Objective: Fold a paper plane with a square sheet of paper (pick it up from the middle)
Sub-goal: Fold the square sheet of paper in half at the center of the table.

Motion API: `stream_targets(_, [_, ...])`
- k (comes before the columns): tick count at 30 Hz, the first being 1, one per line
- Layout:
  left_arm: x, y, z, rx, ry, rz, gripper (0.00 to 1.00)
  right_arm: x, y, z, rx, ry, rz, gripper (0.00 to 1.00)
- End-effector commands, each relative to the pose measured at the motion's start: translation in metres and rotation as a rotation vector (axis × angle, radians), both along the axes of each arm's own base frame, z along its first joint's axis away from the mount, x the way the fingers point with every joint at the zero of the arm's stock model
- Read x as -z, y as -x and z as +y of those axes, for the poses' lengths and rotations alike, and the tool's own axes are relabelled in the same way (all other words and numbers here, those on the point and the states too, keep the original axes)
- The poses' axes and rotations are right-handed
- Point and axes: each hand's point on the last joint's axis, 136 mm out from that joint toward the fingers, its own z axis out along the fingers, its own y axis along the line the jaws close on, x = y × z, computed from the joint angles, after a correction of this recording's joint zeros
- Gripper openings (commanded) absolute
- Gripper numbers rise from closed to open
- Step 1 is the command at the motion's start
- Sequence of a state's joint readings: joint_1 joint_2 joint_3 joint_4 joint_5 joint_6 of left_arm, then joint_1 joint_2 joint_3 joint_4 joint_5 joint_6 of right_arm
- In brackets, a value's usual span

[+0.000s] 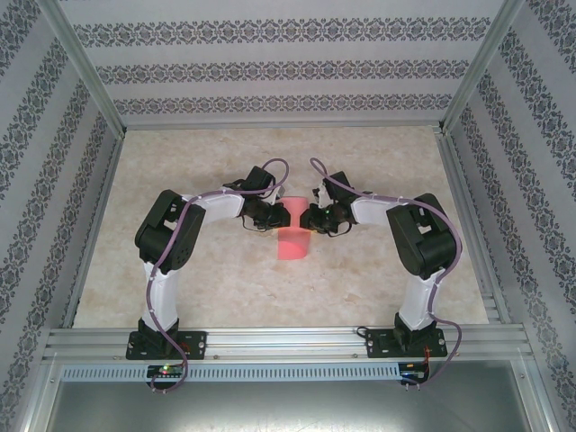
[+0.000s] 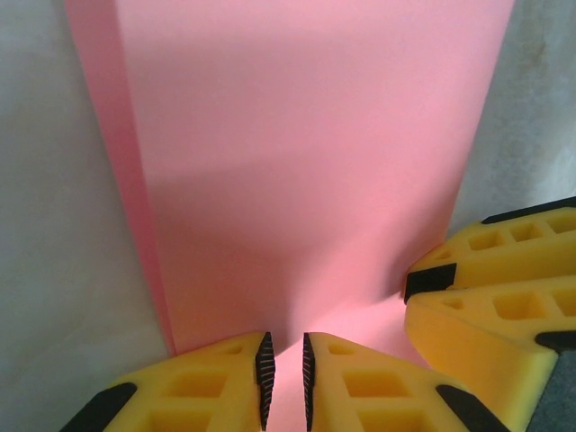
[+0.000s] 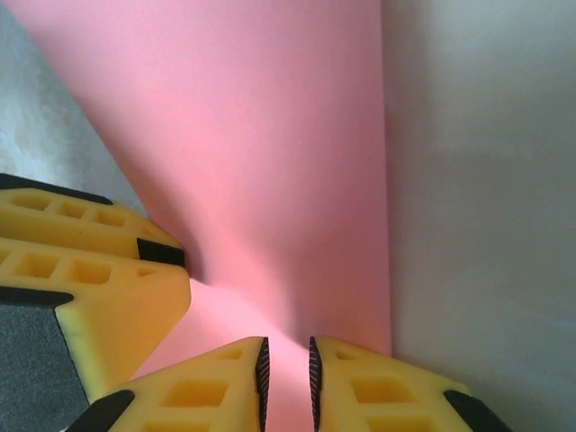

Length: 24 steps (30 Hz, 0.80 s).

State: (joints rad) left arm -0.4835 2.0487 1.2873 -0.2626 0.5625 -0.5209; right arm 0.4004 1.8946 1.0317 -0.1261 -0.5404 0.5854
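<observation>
The square sheet of paper point(image 1: 292, 243), pink-red, lies mid-table between the two grippers as a narrow upright strip. My left gripper point(image 1: 273, 219) and right gripper point(image 1: 310, 219) meet tip to tip over its far half. In the left wrist view the paper point(image 2: 306, 162) bends up off the table into the narrow slit of my left gripper point(image 2: 284, 378), which is part open. The right gripper's yellow fingers point(image 2: 504, 297) sit close at the right. In the right wrist view the paper point(image 3: 270, 153) rises likewise into my right gripper point(image 3: 287, 382), with the left gripper's fingers point(image 3: 99, 288) beside it.
The beige marbled table point(image 1: 378, 180) is fenced by aluminium rails point(image 1: 288, 337) along the near edge and by patterned walls point(image 1: 270, 67) on three sides. Both arm bases stand at the near rail. Bare table surface lies on every side of the paper.
</observation>
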Motion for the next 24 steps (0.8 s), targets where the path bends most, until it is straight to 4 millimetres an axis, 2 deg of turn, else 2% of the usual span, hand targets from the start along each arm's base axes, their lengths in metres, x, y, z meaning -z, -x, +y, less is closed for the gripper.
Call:
stream_targets(1, [0.049, 0.026, 0.027, 0.004, -0.18, 0.106, 0.22, -0.027, -0.024, 0.002, 0.019, -0.046, -0.085, 0.21])
stream_targets(9, [0.048, 0.027, 0.03, 0.013, -0.195, 0.104, 0.22, -0.01, -0.037, 0.002, 0.015, -0.015, -0.057, 0.19])
stream_targets(15, [0.049, 0.028, 0.032, 0.016, -0.209, 0.103, 0.22, 0.006, -0.042, -0.009, 0.021, 0.049, -0.045, 0.18])
stream_targets(24, [0.05, 0.031, 0.036, 0.022, -0.229, 0.103, 0.22, 0.011, -0.062, -0.028, 0.079, 0.085, -0.094, 0.17])
